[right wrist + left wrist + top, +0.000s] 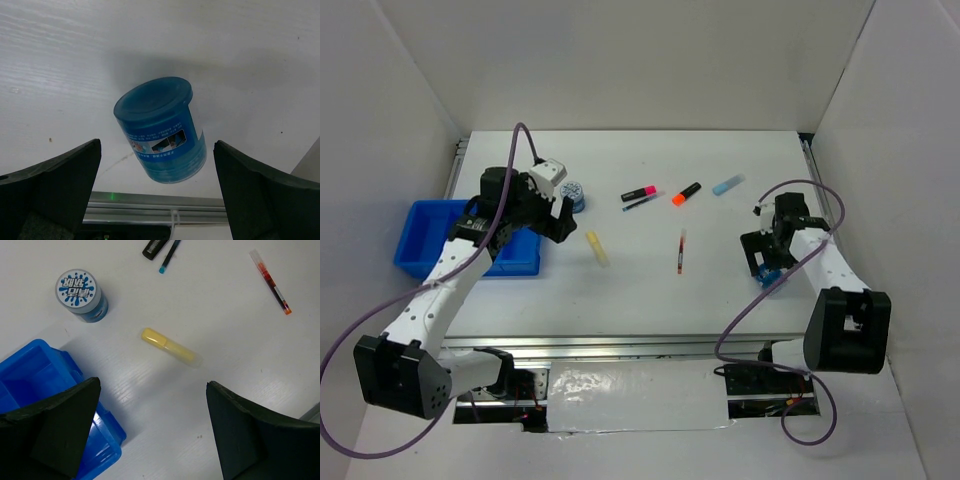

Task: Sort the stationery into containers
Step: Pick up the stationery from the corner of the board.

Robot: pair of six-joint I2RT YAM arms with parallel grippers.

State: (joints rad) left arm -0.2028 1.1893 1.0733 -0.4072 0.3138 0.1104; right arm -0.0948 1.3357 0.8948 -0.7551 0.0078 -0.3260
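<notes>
One blue roll (81, 295) shows Korean lettering on top.

- Robotics lab test cell.
- Plain white panel walls (640, 60) enclose a white table (620, 300).
- Left arm (430, 290) and right arm (830, 262) bolted at its near edge, beside loose purple cables (523, 127) and metal rail (620, 347).

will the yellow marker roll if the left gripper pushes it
Likely yes: the yellow marker lies on its side on the smooth table and looks round, so a sideways push may roll it. It looks like rigid plastic, so it should not bend in the left gripper. Small, so probably light.
</notes>
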